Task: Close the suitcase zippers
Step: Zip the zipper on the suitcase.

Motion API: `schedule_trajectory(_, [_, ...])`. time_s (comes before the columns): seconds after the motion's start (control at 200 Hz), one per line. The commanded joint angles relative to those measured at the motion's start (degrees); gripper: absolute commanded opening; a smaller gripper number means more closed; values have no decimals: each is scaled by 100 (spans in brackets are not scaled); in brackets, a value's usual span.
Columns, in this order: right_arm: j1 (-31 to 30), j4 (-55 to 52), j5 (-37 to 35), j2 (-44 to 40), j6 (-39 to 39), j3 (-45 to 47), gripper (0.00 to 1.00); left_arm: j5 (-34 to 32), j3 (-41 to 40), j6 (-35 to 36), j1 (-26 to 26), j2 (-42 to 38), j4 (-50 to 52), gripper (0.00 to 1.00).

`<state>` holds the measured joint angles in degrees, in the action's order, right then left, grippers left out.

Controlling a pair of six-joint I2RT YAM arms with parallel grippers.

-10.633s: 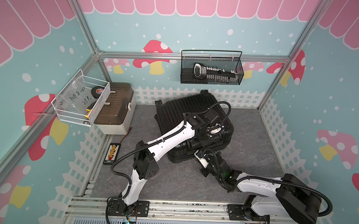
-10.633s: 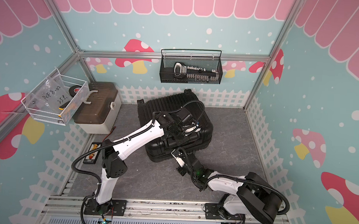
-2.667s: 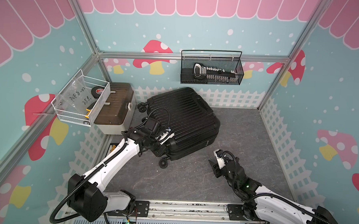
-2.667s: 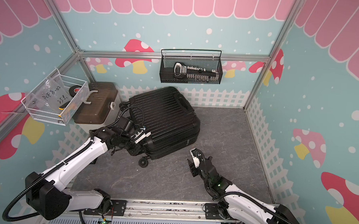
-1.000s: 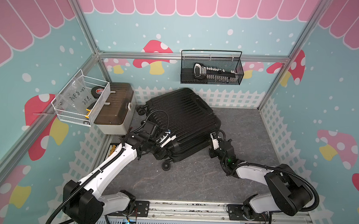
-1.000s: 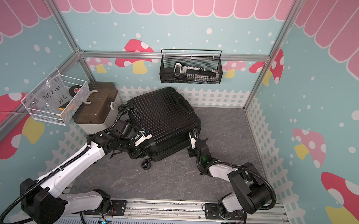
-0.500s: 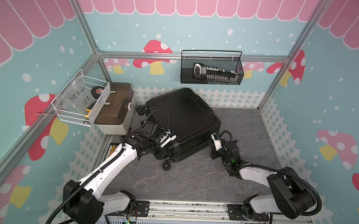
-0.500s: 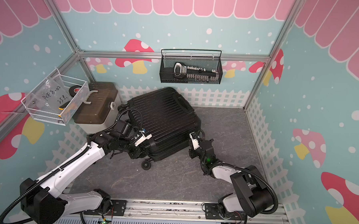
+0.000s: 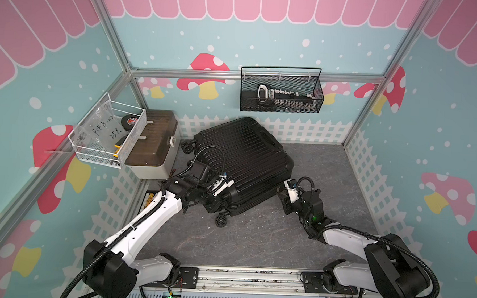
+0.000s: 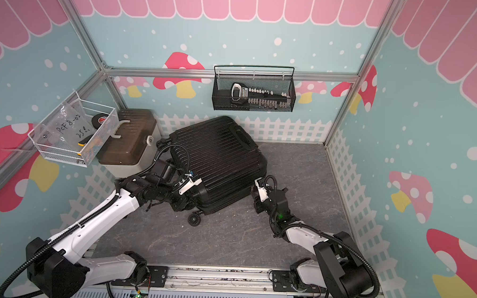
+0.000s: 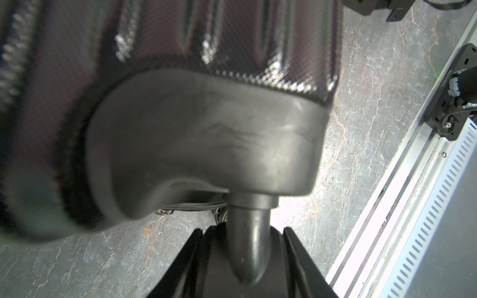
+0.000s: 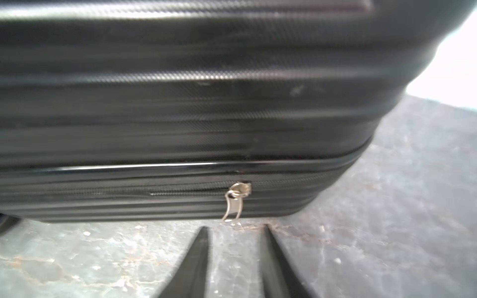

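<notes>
Suitcase (image 9: 242,161) lies flat on the surface (image 9: 255,239), left pincer (image 11: 242,229) clamped on its wheel stem (image 11: 251,211), right pincer (image 12: 235,227) apart just short of the zipper pull (image 12: 233,203), which may swing aside unpinched.

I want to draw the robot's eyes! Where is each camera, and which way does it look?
Top view: high over the front rail, looking down at the suitcase; both arms show.
Top view: beside it, facing the same way; left tool and right tool show.
Left wrist: on the left arm, low, facing a suitcase wheel; its fingers clamp it.
Right wrist: on the right arm near the floor, facing the suitcase's side and silver zipper pull; open fingertips show.
Shared: all four see the suitcase; the top views nearly match.
</notes>
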<state>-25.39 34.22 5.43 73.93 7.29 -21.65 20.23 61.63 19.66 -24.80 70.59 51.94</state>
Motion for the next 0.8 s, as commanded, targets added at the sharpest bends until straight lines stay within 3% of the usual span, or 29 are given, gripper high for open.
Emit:
schedule_trajectory(0.0, [10, -94, 174, 51, -170, -52, 45, 222, 59, -112, -43, -265, -18, 30])
schedule_trajectory(0.15, [7, -34, 47, 405, -49, -297, 48, 233, 41, -120, -43, -247, -19, 30])
schedule_trajectory(0.365, [9, 86, -29, 839, 16, -653, 45, 258, 25, -112, -43, -247, -19, 30])
schedule_trajectory(0.525, [7, 37, -926, 911, 127, -691, 42, 247, 25, -103, -43, -247, -18, 30])
schedule_trajectory(0.701, [8, -524, -2110, 371, 482, -452, 39, 203, 34, -103, -43, -256, -19, 29])
schedule_trajectory(0.796, [7, -687, -2055, -40, 471, -206, 40, 192, 34, -103, -43, -265, -20, 29])
